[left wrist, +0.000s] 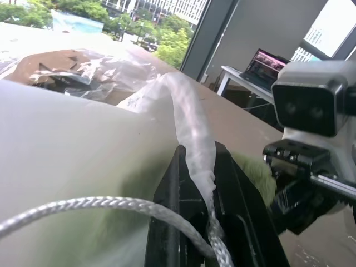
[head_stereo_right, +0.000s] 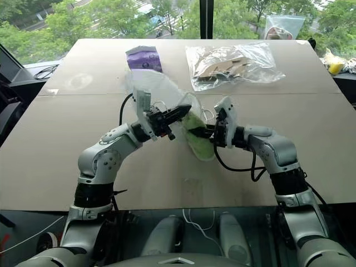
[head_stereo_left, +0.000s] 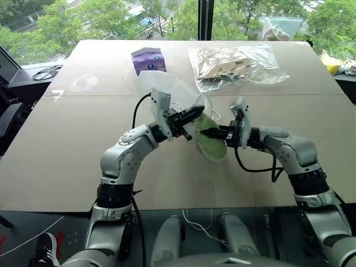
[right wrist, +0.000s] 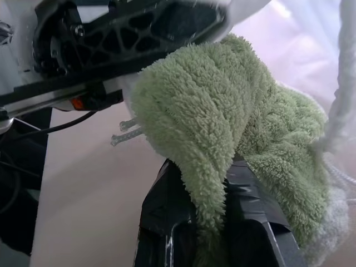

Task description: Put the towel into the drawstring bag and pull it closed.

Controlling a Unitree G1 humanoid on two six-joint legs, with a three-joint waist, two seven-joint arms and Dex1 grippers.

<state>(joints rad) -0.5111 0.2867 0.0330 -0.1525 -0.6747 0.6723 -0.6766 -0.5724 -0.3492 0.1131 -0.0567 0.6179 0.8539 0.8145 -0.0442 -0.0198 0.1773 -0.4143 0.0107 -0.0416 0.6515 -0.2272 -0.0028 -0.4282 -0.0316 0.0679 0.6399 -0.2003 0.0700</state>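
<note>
Jaws first: both pairs are clamped, the left gripper (head_stereo_left: 192, 115) on the rim of the drawstring bag (head_stereo_left: 167, 89), the right gripper (head_stereo_left: 214, 133) on the towel (head_stereo_left: 211, 144).

Head views: at the centre of the frame the two grippers meet above the table (head_stereo_left: 67, 156), the bag lifted up and back toward the purple tissue pack (head_stereo_left: 148, 59), the towel hanging half out of the bag's mouth, its lower end drooping below the grippers. A clear plastic bag (head_stereo_left: 236, 67) lies at upper right, well apart.

Left wrist view: the black fingers (left wrist: 233, 200) pinch a gathered ridge of white fabric at centre, with the cord (left wrist: 100, 206) running across the lower left. Judging from this, the pinch may hold both walls together, which would narrow the mouth and block the towel.

Right wrist view: green terry spills over the fingers (right wrist: 178, 217) at bottom centre, the other gripper just above. The thick pile could drag on the thin fabric and pull the rim free, or the dangling end could stay outside when the cord is drawn.
</note>
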